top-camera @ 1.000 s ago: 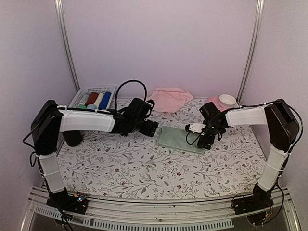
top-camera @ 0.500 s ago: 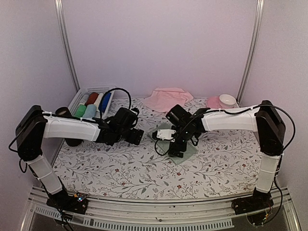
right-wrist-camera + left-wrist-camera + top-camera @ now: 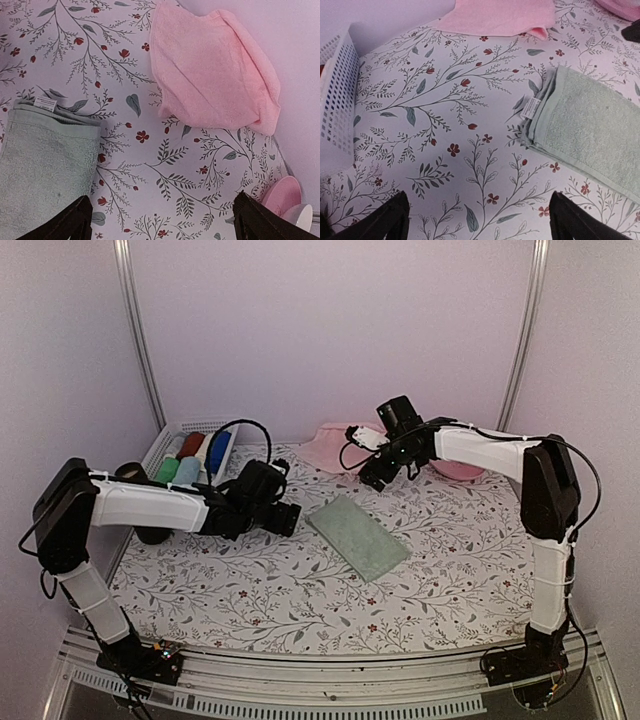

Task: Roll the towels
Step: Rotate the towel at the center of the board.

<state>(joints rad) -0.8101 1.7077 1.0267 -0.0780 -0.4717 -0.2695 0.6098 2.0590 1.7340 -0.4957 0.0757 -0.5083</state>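
- Found mint green towel (image 3: 358,537) folded flat mid-table, lying on a diagonal on the floral tablecloth (image 3: 300,600), with the white tag (image 3: 532,106) at its far-left short end.
- Found pink towel (image 3: 340,448) crumpled at the back edge near the wall, well apart from the mint one and not yet rolled.
- Saw left gripper (image 3: 283,517) low, just left of the tagged end, jaws spread fully, nothing held.
- Saw right gripper (image 3: 372,475) raised between the two towels, nearer the pink one, jaws likewise wide and empty.
- Judged step in hand: starting a roll on the mint towel.
- Judged best done from the tagged short end: catch all layers together, tuck the first turn tight, keep long edges square, and pin the far end to stop sliding.
- Noted white basket (image 3: 190,427) of rolled cloths (image 3: 195,450) at back left.
- Noted pink saucer (image 3: 282,195) with white cup (image 3: 302,215) just right of the pink towel, a likely knock risk when reaching there.
- Saw nothing lying on the mint towel.
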